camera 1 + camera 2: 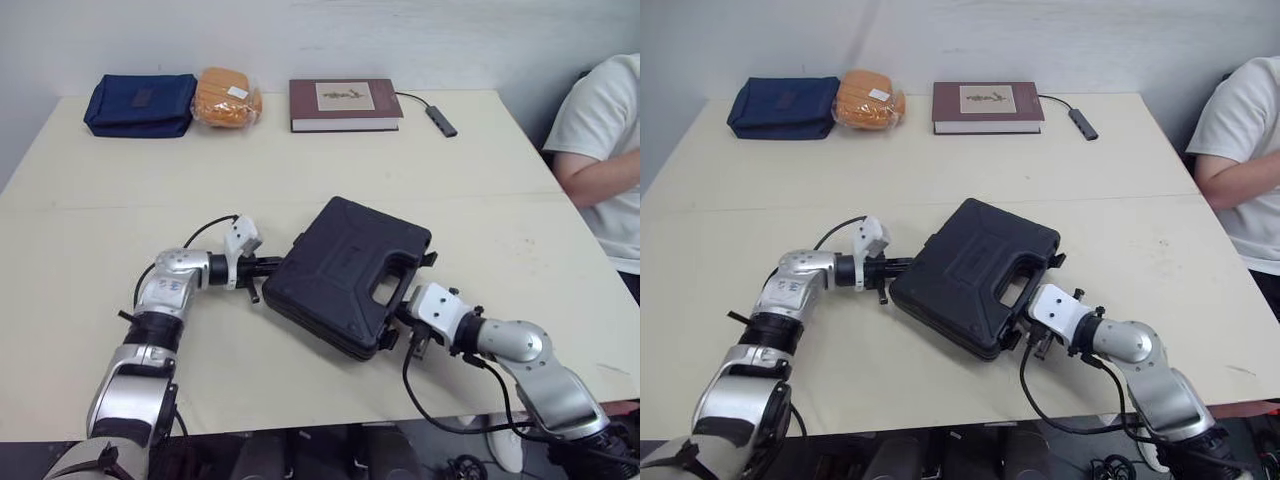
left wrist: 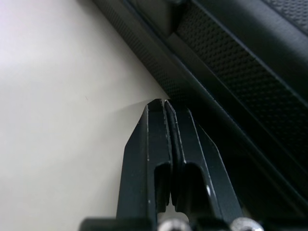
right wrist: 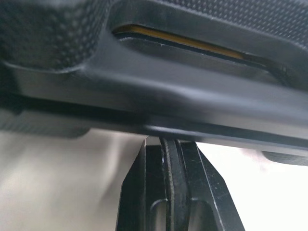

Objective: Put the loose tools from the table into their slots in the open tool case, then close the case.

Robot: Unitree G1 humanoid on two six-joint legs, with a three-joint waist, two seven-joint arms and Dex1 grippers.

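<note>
Cream table [image 1: 300, 170]: case [image 1: 345, 265] lid down, flat. Rigid plastic, prob. heavy, textured; best hold is the handle [image 3: 144, 91]. My L gripper [image 2: 163, 103] & R gripper [image 3: 168, 142]: fingers pressed together, empty, at case edges.

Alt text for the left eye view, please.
A closed black tool case lies on a cream table, the shut left hand at its left edge, the shut right hand by its handle. A navy pouch, orange packet and book line the far edge; a person is at right.
</note>
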